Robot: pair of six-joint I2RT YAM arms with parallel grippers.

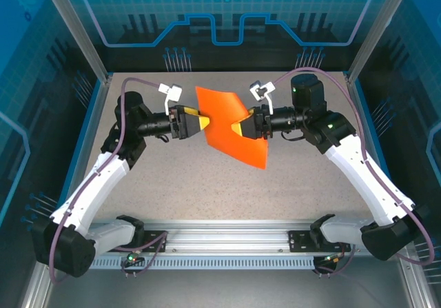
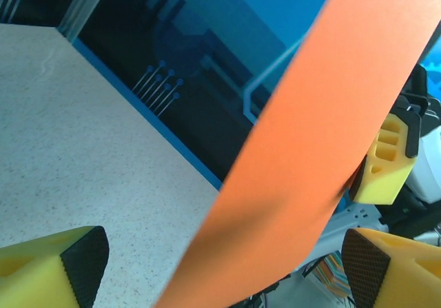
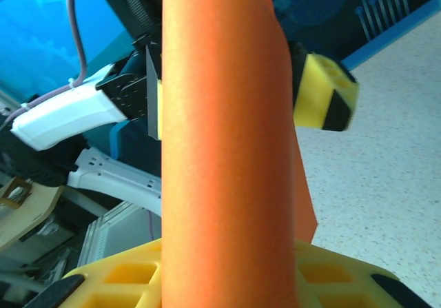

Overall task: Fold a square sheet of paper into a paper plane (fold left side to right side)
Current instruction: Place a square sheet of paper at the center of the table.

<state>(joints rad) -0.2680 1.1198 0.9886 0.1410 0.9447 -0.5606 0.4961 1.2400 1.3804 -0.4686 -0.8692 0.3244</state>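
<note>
Above the table, paper [image 1: 231, 125], right fingers [image 1: 237, 128] half-hidden

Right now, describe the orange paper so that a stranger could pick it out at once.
Look at the far middle of the speckled table, where the two arms meet. Between them the right arm's fingers hold up the orange sheet of paper, bent and off the surface. It is the one bright orange thing; the fingers beside it are yellow.

The bench [image 1: 207, 191] has a pale speckled top, edged in blue along its sides. At its near edge lies a metal rail [image 1: 227, 239] carrying the left base [image 1: 114, 233] and right base [image 1: 341, 231].
</note>
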